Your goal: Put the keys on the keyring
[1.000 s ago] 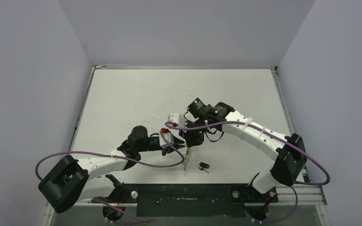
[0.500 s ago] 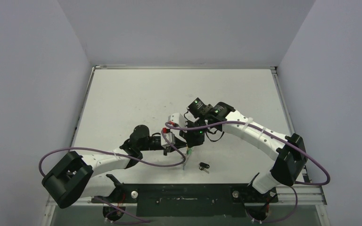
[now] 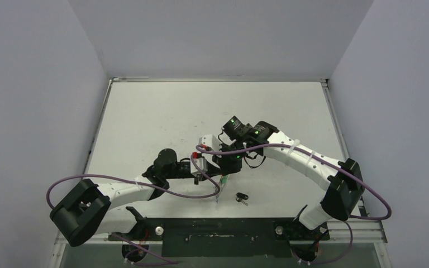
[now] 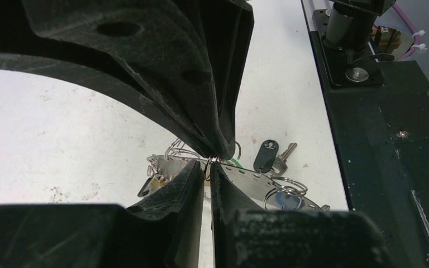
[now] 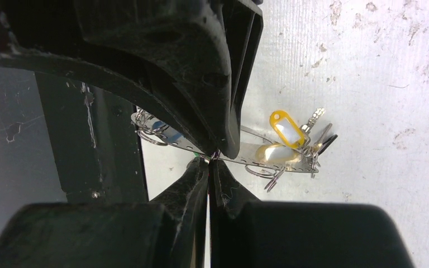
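The keyring (image 4: 251,177) is a silvery holed strip carrying several wire rings, hanging above the table where both arms meet. My left gripper (image 4: 207,167) is shut on one thin wire ring of it at the fingertips. My right gripper (image 5: 209,163) is shut tip to tip against the left, pinching a thin piece (image 4: 233,162) of the keyring (image 3: 223,181). A yellow-tagged key (image 5: 286,126) and a blue tag (image 4: 282,201) hang on the rings. One black-headed key (image 4: 266,155) lies loose on the table (image 3: 241,197).
The black base plate (image 3: 223,231) with both arm mounts runs along the near table edge, just in front of the loose key. Purple cables (image 3: 162,190) loop around the arms. Grey walls enclose the white table (image 3: 162,111).
The left arm has shifted slightly right, toward the right gripper, and its jaws have narrowed onto the ring. The right arm and the loose black key have not moved.
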